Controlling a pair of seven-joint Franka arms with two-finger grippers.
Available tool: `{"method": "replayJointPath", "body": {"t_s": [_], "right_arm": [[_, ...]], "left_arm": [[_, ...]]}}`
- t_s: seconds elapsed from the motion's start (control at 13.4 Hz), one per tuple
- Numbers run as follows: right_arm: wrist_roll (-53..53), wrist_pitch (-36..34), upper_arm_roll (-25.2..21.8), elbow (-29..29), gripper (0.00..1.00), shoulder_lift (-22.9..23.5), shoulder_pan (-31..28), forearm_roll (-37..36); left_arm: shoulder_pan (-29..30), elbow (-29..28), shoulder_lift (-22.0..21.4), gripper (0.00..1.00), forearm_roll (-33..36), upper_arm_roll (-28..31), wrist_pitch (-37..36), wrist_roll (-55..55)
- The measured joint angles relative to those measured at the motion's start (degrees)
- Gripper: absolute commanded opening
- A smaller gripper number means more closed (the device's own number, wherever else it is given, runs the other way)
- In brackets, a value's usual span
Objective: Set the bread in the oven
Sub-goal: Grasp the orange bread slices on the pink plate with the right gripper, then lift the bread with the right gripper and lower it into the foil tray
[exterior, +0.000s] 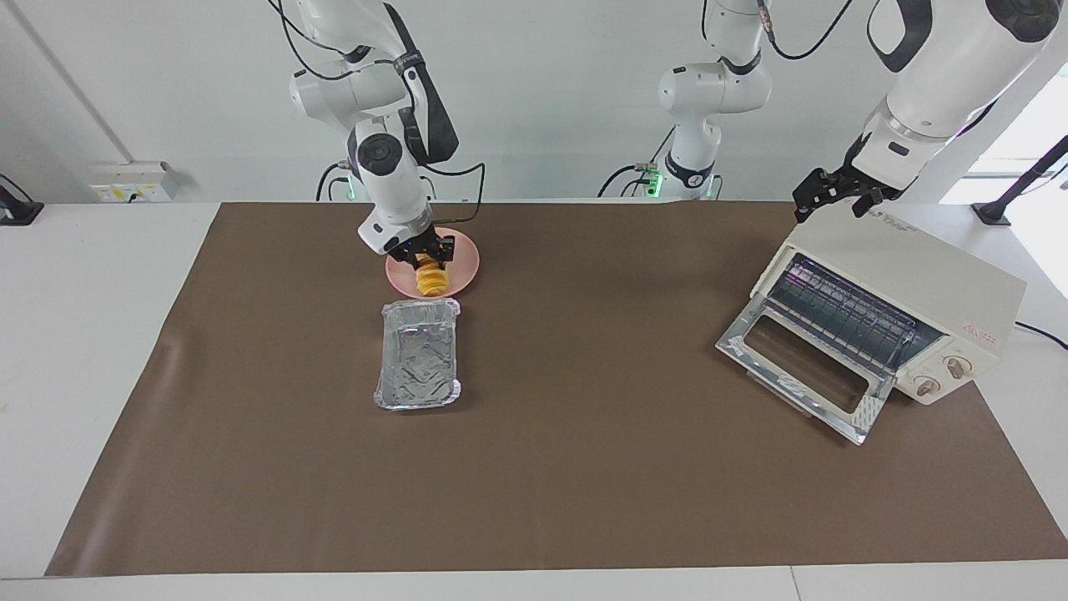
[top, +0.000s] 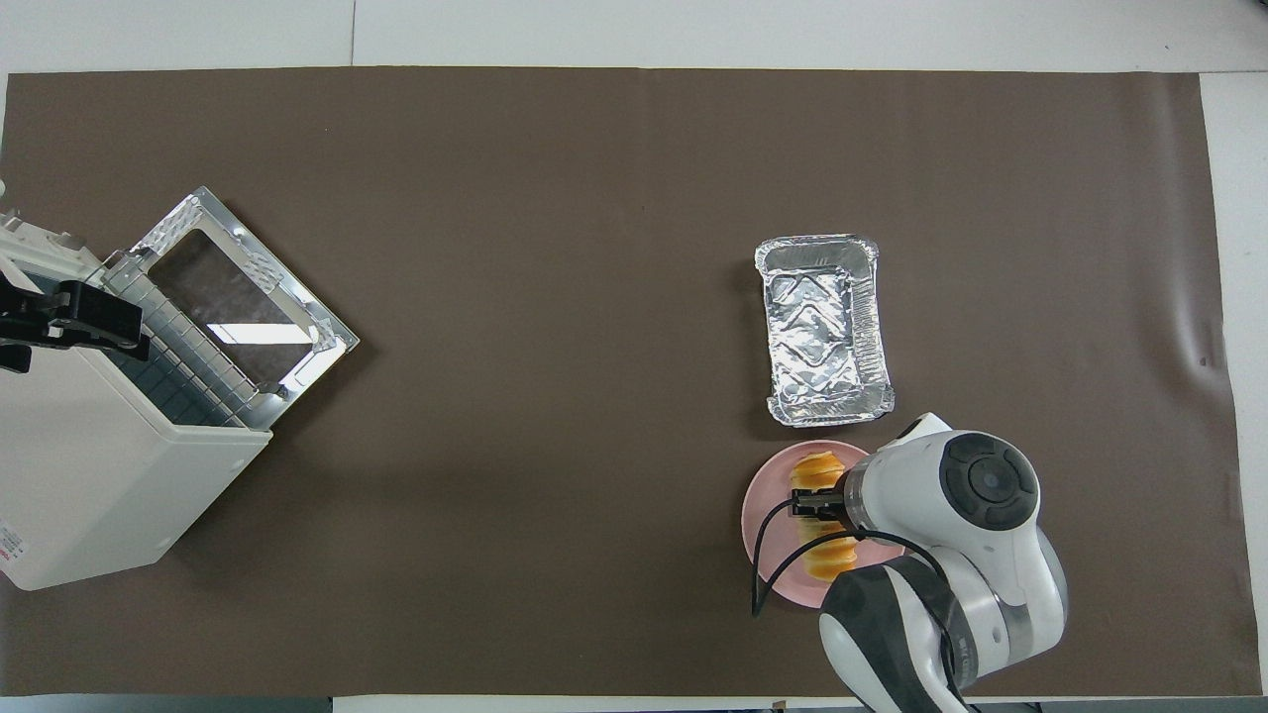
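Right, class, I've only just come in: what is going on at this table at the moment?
The right gripper is down at the bread, which lies on the pink plate, its fingers on either side of the loaf. The empty foil tray sits beside the plate, farther from the robots. At the left arm's end, the oven has its door dropped open, and the left gripper is over the oven's top.

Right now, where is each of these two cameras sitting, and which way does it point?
Facing view: high across the table, looking toward the robots; both arms show, the right hand down at the bread on the pink plate, the left hand over the oven.
Overhead view: above the robots' end, looking steeply down; the right arm's wrist and the left hand's tip show.
Both share bread, plate, foil tray and oven with its door open, half a turn apart.
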Motion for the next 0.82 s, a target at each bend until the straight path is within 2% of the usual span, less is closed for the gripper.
{"method": "replayJointPath", "body": {"t_s": [0.3, 0.45, 0.6, 0.82], "right_arm": [[1.41, -0.13, 0.00, 0.11, 0.00, -0.30, 0.01, 0.16], [1.92, -2.80, -0.02, 1.76, 0.00, -1.02, 0.00, 0.16], [2.01, -10.19, -0.40, 7.54, 0.00, -2.27, -0.56, 0.12], [0.02, -21.56, -0.69, 21.47, 0.00, -1.96, -5.71, -0.31]], "left_arm": [[0.00, 0.00, 0.00, 1.00, 0.00, 0.00, 0.00, 0.00], [0.00, 0.00, 0.00, 1.00, 0.00, 0.00, 0.00, 0.00], [0.00, 0.00, 0.00, 1.00, 0.00, 0.00, 0.00, 0.00], [0.00, 0.00, 0.00, 1.00, 0.00, 0.00, 0.00, 0.00]]}}
